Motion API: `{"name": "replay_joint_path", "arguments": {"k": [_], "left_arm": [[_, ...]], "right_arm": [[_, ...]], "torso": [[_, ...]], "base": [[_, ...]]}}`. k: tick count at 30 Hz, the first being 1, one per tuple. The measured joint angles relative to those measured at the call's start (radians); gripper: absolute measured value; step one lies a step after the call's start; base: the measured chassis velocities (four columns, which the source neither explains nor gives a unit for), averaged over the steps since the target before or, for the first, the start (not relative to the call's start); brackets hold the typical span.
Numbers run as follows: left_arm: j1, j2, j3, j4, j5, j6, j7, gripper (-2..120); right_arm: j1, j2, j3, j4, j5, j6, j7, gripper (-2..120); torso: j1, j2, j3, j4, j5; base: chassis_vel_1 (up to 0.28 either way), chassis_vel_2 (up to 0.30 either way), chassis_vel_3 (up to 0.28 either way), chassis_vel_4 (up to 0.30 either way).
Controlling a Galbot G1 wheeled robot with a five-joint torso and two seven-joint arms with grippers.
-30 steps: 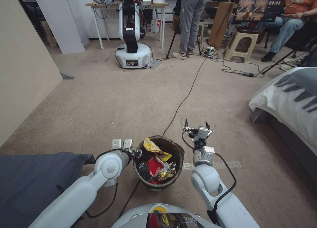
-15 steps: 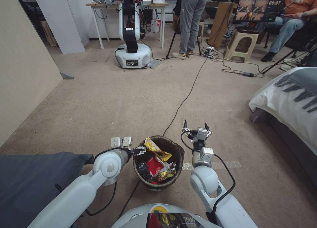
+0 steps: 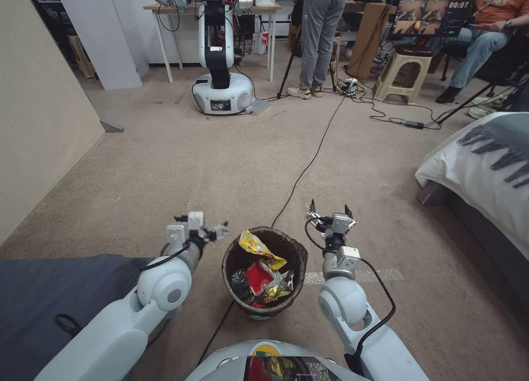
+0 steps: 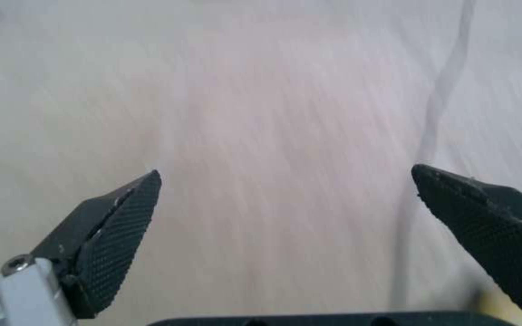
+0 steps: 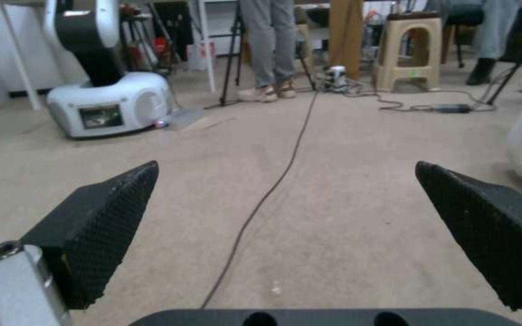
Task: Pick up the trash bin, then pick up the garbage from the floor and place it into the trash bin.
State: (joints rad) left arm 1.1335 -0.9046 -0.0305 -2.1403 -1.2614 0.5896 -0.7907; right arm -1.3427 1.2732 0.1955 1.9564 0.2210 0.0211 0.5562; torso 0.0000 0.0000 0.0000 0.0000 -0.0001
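Note:
The trash bin, a white bucket with a dark brown liner over its rim, stands on the carpet between my two arms. Garbage lies inside it: a yellow snack wrapper, a red wrapper and a small bottle. My left gripper hovers just left of the bin's rim, apart from it. In the left wrist view the left gripper is open over blurred carpet. My right gripper is raised to the right of the bin, and the right wrist view shows the right gripper open with nothing in it.
A black cable runs across the carpet from the bin toward the back. A bed is at the right and dark grey fabric at the lower left. Another robot, a stool and people are at the back.
My left gripper has left the bin's rim and risen a little. The bin stays where it was, and the right arm has barely moved.

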Motion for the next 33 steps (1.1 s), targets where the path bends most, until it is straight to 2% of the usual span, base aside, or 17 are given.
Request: {"name": "replay_joint_path", "arguments": {"k": [1,2,3,4,5,6,8,9,10,11,12,13,14,15,19,23,33], "left_arm": [[0.027,0.003,-0.030,-0.033,0.075,-0.013,0.016,100],[0.059,0.003,-0.066,-0.059,0.201,-0.044,0.039,100],[0.059,0.003,-0.066,-0.059,0.201,-0.044,0.039,100],[0.077,0.000,-0.088,-0.069,0.285,-0.073,0.055,100],[0.095,-0.015,-0.117,-0.065,0.447,-0.158,0.085,100],[0.095,-0.015,-0.117,-0.065,0.447,-0.158,0.085,100],[0.143,-0.061,-0.174,-0.018,0.627,-0.287,0.133,100],[0.167,-0.074,-0.194,-0.002,0.679,-0.320,0.158,100],[0.167,-0.074,-0.194,-0.002,0.679,-0.320,0.158,100],[0.193,-0.089,-0.222,0.021,0.750,-0.364,0.193,100],[0.232,-0.120,-0.268,0.063,0.884,-0.441,0.253,100],[0.232,-0.120,-0.268,0.063,0.884,-0.441,0.253,100],[0.262,-0.151,-0.306,0.096,0.990,-0.501,0.294,100],[0.287,-0.183,-0.332,0.115,1.040,-0.540,0.315,100],[0.326,-0.235,-0.370,0.143,1.107,-0.616,0.334,100],[0.348,-0.246,-0.383,0.149,1.115,-0.640,0.337,100],[0.374,-0.254,-0.388,0.135,1.116,-0.637,0.337,100]], "right_arm": [[-0.001,0.003,0.007,0.002,0.001,0.001,0.000,100],[-0.006,0.003,0.018,0.004,0.003,0.005,-0.005,100],[-0.006,0.003,0.018,0.004,0.003,0.005,-0.005,100],[-0.012,0.004,0.030,0.007,0.003,0.007,-0.009,100],[-0.033,0.009,0.067,0.018,0.000,0.015,-0.019,100],[-0.033,0.009,0.067,0.018,0.000,0.015,-0.019,100],[-0.064,0.019,0.143,0.047,-0.004,0.017,-0.037,100],[-0.067,0.018,0.158,0.051,-0.004,0.016,-0.041,100],[-0.067,0.018,0.158,0.051,-0.004,0.016,-0.041,100],[-0.069,0.017,0.173,0.055,-0.003,0.015,-0.046,100],[-0.073,0.014,0.194,0.063,-0.002,0.014,-0.054,100],[-0.073,0.014,0.194,0.063,-0.002,0.014,-0.054,100],[-0.077,0.013,0.211,0.070,-0.002,0.013,-0.062,100],[-0.084,0.016,0.226,0.077,-0.005,0.013,-0.071,100],[-0.098,0.028,0.250,0.089,-0.023,0.017,-0.091,100],[-0.102,0.034,0.259,0.090,-0.033,0.023,-0.095,100],[-0.105,0.047,0.262,0.089,-0.063,0.034,-0.095,100]], "torso": [[0.000,0.000,0.000,0.0000,0.0001],[0.000,0.000,0.000,0.0001,0.0001],[0.000,0.000,0.000,0.0001,0.0001],[0.000,0.000,0.000,0.0004,0.0002],[0.000,0.000,0.000,0.0004,0.0001],[0.000,0.000,0.000,0.0004,0.0001],[0.000,0.000,0.000,-0.0006,0.0001],[0.000,0.000,0.000,-0.0002,0.0001],[0.000,0.000,0.000,-0.0002,0.0001],[0.000,0.000,0.000,-0.0001,0.0001],[0.000,0.000,0.000,0.0005,0.0000],[0.000,0.000,0.000,0.0005,0.0000],[0.000,0.000,0.000,0.0002,0.0000],[0.000,0.000,0.000,0.0000,0.0001],[0.000,0.000,0.000,0.0000,0.0001],[0.000,0.000,0.000,-0.0001,0.0002],[0.000,0.000,0.000,0.0001,0.0001]], "base": [[0.000,0.000,0.000,0.000],[0.000,0.000,0.000,0.000],[0.000,0.000,0.000,0.000],[0.000,0.000,0.000,0.000],[0.000,0.000,0.000,0.000],[0.000,0.000,0.000,0.000],[0.000,0.000,0.000,0.000],[0.000,0.000,0.000,0.000],[0.000,0.000,0.000,0.000],[0.000,0.000,0.000,0.000],[0.000,0.000,0.000,0.000],[0.000,0.000,0.000,0.000],[0.000,0.000,0.000,0.000],[0.000,0.000,0.000,0.000],[0.000,0.000,0.000,0.000],[0.000,0.000,0.000,0.000],[0.000,0.000,0.000,0.000]]}}
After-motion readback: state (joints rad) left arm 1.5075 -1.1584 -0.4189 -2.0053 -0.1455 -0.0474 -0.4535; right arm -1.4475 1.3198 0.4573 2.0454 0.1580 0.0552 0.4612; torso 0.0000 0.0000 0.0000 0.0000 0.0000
